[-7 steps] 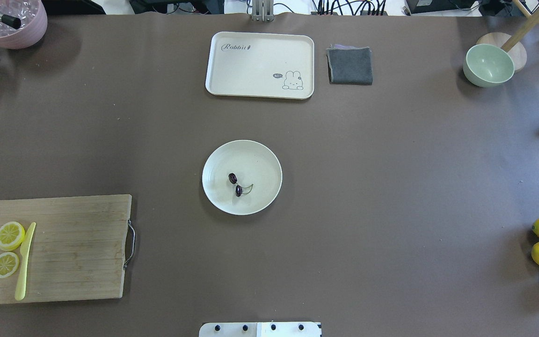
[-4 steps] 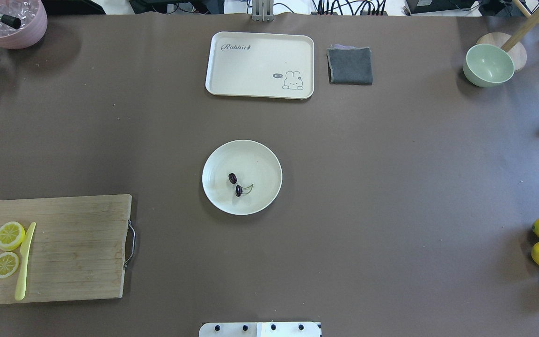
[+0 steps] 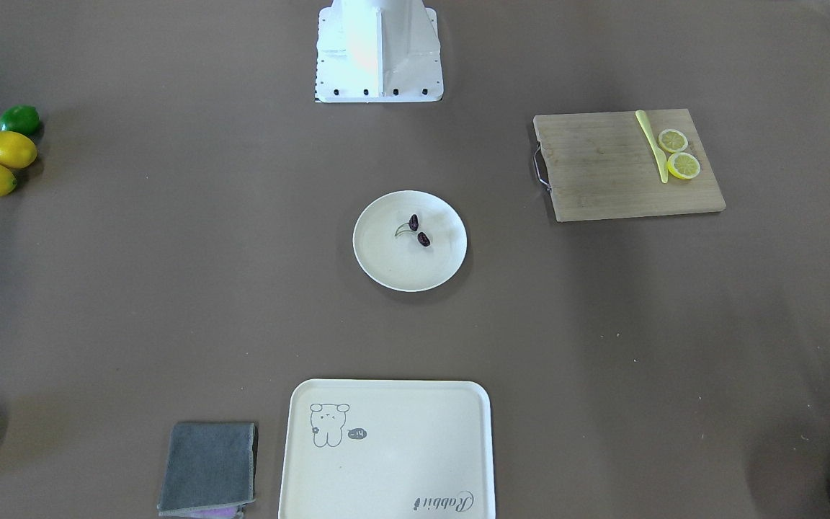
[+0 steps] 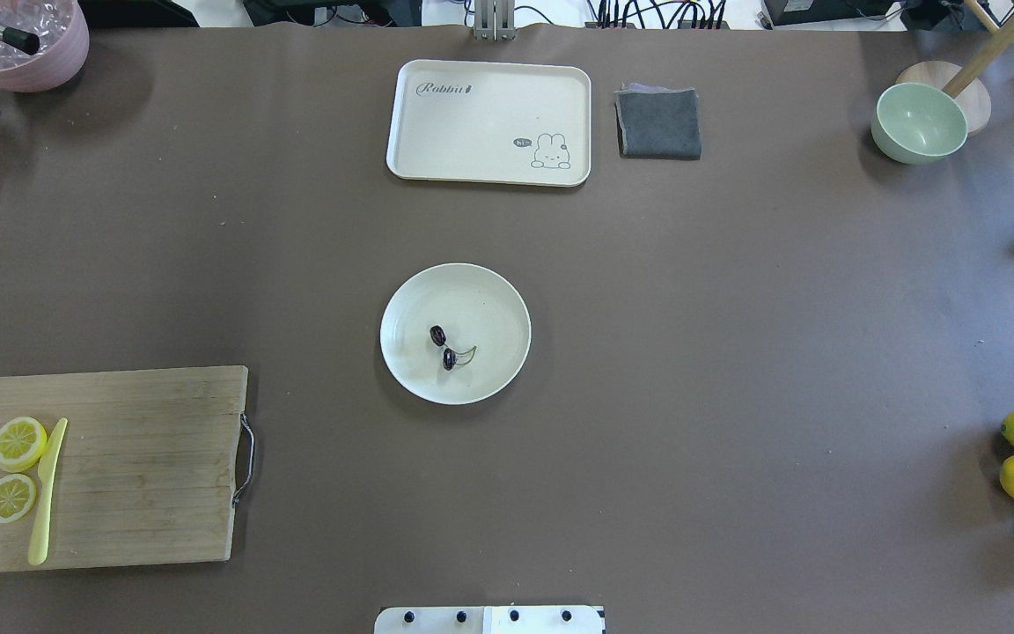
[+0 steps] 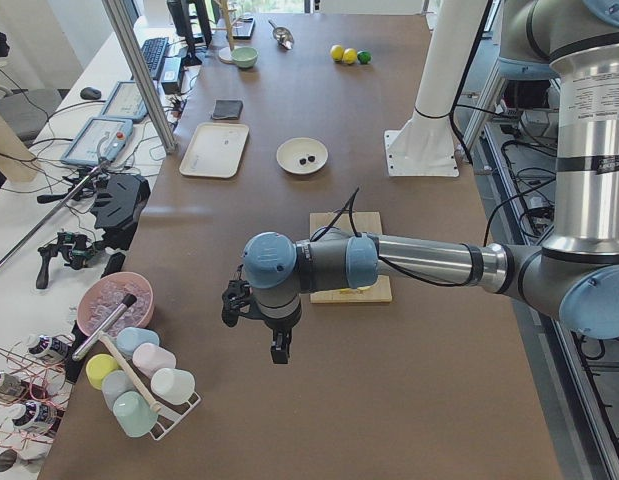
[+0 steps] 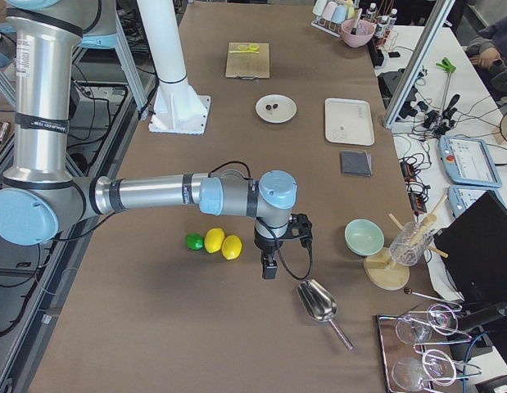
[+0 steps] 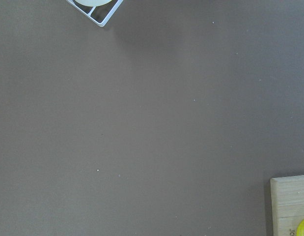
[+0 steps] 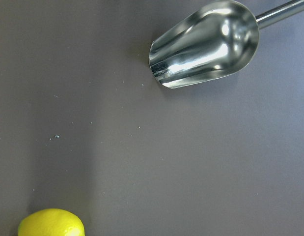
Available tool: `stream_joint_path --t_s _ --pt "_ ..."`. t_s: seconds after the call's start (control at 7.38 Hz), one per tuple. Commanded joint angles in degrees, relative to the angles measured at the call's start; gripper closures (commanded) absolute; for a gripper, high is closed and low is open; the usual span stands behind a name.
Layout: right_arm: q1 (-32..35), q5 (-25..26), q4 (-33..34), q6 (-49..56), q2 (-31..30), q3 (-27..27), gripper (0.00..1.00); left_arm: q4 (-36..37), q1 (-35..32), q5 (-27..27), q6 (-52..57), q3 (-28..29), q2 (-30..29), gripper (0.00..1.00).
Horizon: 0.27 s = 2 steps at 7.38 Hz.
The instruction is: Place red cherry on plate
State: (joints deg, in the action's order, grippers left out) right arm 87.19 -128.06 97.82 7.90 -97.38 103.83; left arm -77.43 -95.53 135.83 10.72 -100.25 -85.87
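Where plate holds it, red cherry, near-black

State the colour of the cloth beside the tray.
The cloth is dark grey, clearest in the overhead view.

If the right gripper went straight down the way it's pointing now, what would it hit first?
Most likely the bare table. The right gripper points down at open surface between the metal scoop and a lemon; neither looks directly beneath it, though depth is unclear.
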Motion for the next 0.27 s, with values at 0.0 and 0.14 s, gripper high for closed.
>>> stream_joint_path --t_s 0.0,0.14 --pt "0.00 0.00 0.00 0.01 0.00 -0.03 0.00 0.00 -0.01 -0.04 0.00 0.06 -0.09 0.02" --pt "0.00 0.00 0.00 0.01 0.00 0.06 0.00 0.00 0.08 -0.04 0.00 -0.03 -0.09 0.02"
